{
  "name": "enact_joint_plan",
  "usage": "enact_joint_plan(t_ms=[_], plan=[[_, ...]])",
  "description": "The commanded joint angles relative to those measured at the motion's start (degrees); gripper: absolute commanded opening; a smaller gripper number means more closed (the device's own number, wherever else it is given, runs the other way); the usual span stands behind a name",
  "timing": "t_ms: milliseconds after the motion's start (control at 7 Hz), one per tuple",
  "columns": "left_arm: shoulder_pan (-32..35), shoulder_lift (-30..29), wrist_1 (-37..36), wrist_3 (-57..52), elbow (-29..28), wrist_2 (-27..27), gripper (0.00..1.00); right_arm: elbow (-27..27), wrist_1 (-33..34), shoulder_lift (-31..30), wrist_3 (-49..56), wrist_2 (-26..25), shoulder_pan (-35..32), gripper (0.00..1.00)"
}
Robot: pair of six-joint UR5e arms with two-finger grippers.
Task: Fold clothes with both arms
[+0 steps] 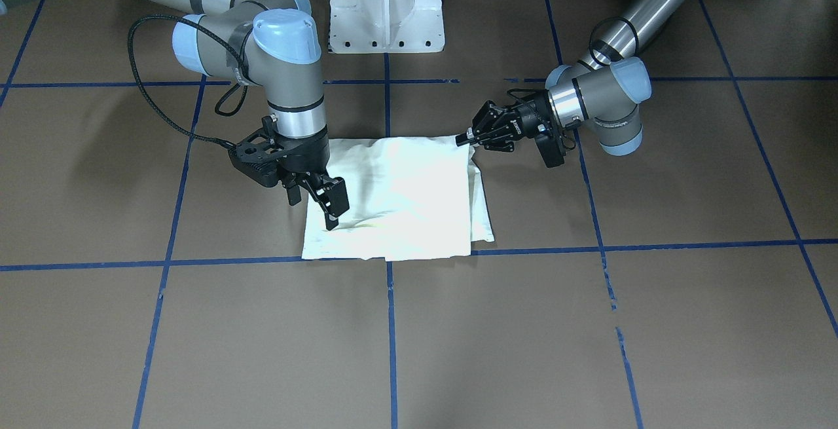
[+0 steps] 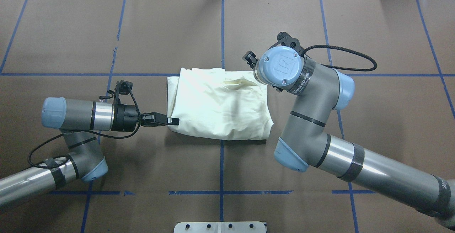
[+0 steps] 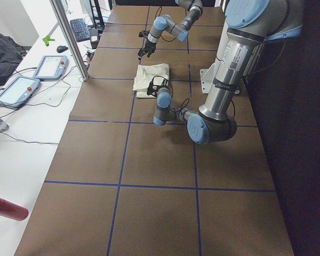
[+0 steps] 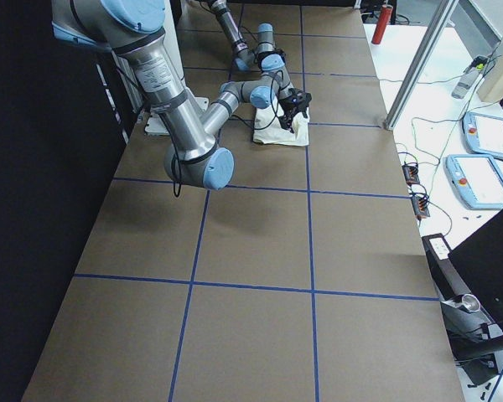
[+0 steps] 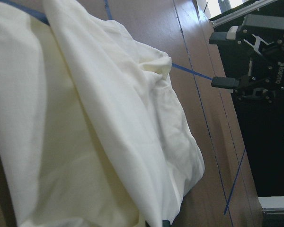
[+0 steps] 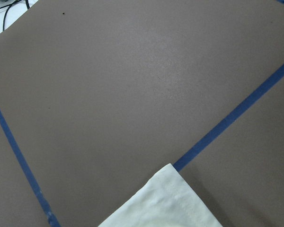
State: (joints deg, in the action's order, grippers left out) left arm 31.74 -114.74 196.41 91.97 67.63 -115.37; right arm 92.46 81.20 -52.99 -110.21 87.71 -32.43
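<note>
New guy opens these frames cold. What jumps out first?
A cream shirt, folded into a rough rectangle, lies in the middle of the brown table. The right gripper points down, open, over one side of the shirt. The left gripper lies low and shut at the opposite corner, on the robot's side. Whether it pinches cloth isn't clear.

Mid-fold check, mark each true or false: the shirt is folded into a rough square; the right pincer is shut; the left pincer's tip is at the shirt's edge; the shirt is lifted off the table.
The shirt is folded into a rough square: true.
The right pincer is shut: false; its fingers stand apart.
The left pincer has its tip at the shirt's edge: true.
The shirt is lifted off the table: false; it lies on it.
</note>
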Motion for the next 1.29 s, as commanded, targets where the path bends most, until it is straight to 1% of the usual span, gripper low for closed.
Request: enact_joint_plan(t_ms=[0, 143, 286, 857, 1143], plan=[[-0.1, 0.3, -0.24, 5.91, -0.05, 0.06, 0.0, 0.0, -0.08, -0.01, 0.0, 0.0, 0.0, 1.0], [-0.1, 1.35, -0.33, 8.55, 0.04, 0.23, 0.0, 0.0, 0.01, -0.01, 0.0, 0.0, -0.09, 1.0], [-0.1, 2.05, -0.51, 8.83, 0.04, 0.32, 0.0, 0.0, 0.01, -0.01, 0.0, -0.09, -0.09, 1.0], [-0.1, 1.97, -6.99, 10.24, 1.8, 0.85, 0.0, -0.09, -0.08, -0.01, 0.09, 0.0, -0.18, 1.0], [-0.1, 1.97, -8.93, 9.98, 2.23, 0.85, 0.0, -0.09, -0.08, -0.1, 0.09, 0.0, -0.26, 1.0]])
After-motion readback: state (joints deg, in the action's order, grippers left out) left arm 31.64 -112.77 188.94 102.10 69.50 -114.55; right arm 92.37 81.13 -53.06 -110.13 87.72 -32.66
